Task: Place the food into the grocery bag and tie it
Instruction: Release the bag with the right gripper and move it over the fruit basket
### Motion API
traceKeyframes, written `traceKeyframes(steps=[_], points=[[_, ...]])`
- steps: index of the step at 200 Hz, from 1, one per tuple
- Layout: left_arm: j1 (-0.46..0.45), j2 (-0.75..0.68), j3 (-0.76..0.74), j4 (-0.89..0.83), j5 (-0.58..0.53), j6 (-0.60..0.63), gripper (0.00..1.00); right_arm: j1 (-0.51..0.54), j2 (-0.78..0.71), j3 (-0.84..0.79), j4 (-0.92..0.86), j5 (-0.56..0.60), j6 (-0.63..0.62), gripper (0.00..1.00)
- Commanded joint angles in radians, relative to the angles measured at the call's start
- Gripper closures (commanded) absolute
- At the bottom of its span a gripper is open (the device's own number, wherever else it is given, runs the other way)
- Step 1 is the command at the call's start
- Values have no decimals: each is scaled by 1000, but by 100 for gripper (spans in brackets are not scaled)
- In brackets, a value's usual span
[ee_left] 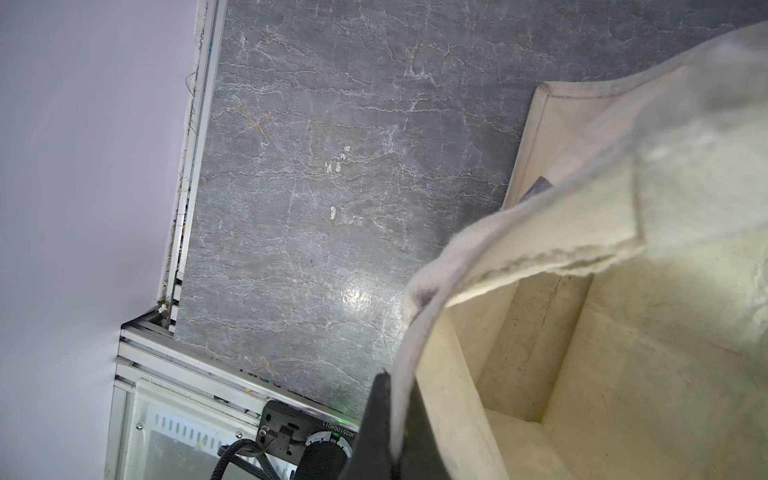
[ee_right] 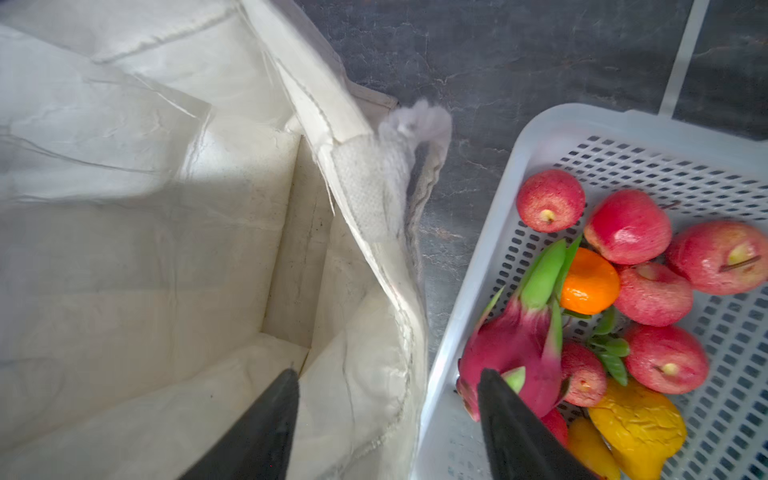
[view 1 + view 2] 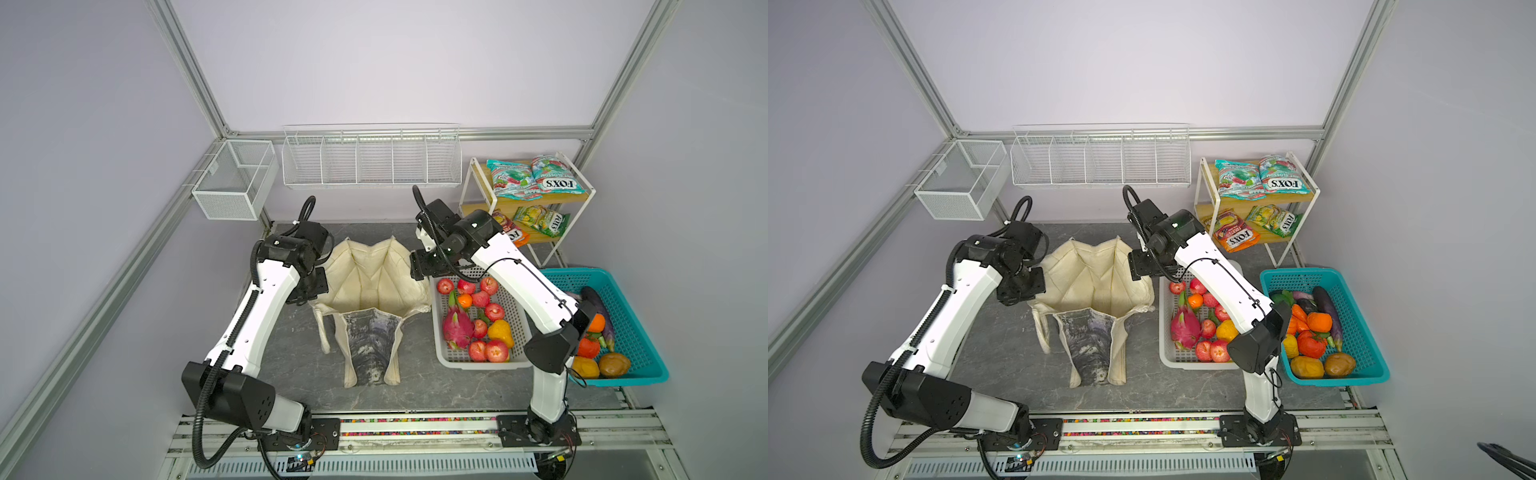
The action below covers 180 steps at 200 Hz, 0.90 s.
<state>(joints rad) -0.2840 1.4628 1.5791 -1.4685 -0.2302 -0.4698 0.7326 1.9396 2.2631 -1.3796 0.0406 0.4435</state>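
left tool (image 1: pixel 397 415) pinches the grocery bag (image 1: pixel 540 374) rim.

You have pale lilac walls (image 3: pixel 374 62) in an aluminium frame (image 3: pixel 519 133), a grey marbled tabletop (image 3: pixel 436 386), white wire racks (image 3: pixel 370 166) and a wooden two-tier shelf (image 3: pixel 548 198).

White arms (image 3: pixel 266 307) with black joints (image 3: pixel 232 390) and ribbed cables (image 3: pixel 199 411).
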Motion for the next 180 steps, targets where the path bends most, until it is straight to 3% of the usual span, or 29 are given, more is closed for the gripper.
traceKeyframes(steps=[1,26,58,101,131,144,152,158,180], points=[[8,4,34,-37,-26,-12,100,-28,12,107,-109,39,-22,23],[9,7,30,-30,-26,-12,100,-60,-19,169,-127,64,-17,20],[11,10,17,-28,-32,-4,100,-108,-100,118,-111,90,14,17],[12,5,17,-20,-37,-2,100,-151,-249,-180,-26,56,59,16],[12,-7,0,-13,-37,4,100,-158,-381,-516,123,38,116,15],[15,-13,-8,-12,-25,8,100,-158,-422,-638,183,21,148,11],[17,-21,-15,-5,-12,8,100,-159,-447,-710,216,9,170,1],[19,-25,-20,0,-6,10,100,-158,-458,-750,235,3,184,12],[22,-35,-37,14,18,11,100,-159,-476,-844,269,5,202,12]])
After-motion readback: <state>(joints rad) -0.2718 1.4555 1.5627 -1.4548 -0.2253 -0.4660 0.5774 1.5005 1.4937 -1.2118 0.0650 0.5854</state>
